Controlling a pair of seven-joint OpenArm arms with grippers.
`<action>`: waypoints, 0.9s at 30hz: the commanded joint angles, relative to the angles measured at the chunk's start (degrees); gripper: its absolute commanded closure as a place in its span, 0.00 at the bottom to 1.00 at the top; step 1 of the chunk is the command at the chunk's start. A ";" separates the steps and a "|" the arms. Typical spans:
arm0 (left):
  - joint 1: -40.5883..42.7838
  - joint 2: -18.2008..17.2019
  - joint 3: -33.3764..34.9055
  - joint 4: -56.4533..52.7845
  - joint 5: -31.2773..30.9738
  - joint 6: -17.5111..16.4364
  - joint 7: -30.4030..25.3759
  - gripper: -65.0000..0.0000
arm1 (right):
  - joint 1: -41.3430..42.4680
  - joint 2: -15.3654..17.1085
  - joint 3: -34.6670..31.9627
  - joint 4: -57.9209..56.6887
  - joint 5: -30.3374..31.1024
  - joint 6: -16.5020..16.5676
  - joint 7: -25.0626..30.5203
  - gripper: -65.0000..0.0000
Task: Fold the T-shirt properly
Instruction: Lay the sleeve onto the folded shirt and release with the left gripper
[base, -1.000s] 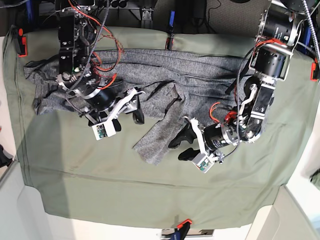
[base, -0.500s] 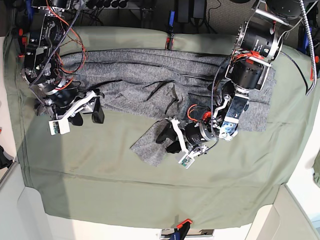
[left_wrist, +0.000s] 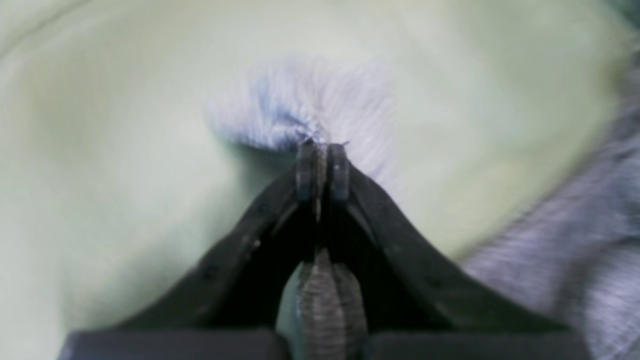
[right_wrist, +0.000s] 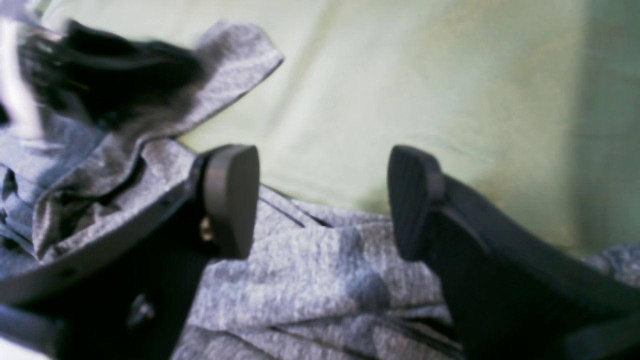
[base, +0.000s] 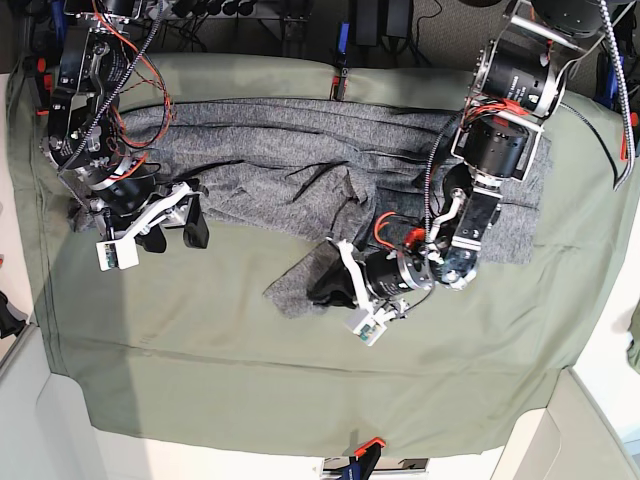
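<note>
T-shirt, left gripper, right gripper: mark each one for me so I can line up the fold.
T-shirt (base: 300, 140): base view, flat grey body panel.
left gripper (left_wrist: 322, 172): left wrist view, between the tips shut on a fabric pinch.
right gripper (right_wrist: 322, 200): right wrist view, gap between the open tips.

Even overhead light; both wrist views blurred, perhaps from motion.

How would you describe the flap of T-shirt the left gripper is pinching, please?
On the olive-green table cloth lies a heather-grey T-shirt. From its near edge one flap pokes out alone toward the camera, and the left gripper is shut on it.
</note>
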 joint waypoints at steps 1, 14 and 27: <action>-1.46 -1.77 -0.33 3.43 -2.45 -0.76 -1.38 1.00 | 0.79 0.31 0.13 1.07 0.85 0.44 1.33 0.38; 21.97 -17.42 -19.06 33.11 -4.00 -0.76 -1.38 1.00 | 0.81 0.31 0.13 1.07 -2.51 0.42 3.48 0.38; 37.73 -17.20 -32.54 35.69 -5.25 -0.76 3.10 0.60 | 0.79 0.28 0.13 1.05 -2.47 0.39 3.45 0.38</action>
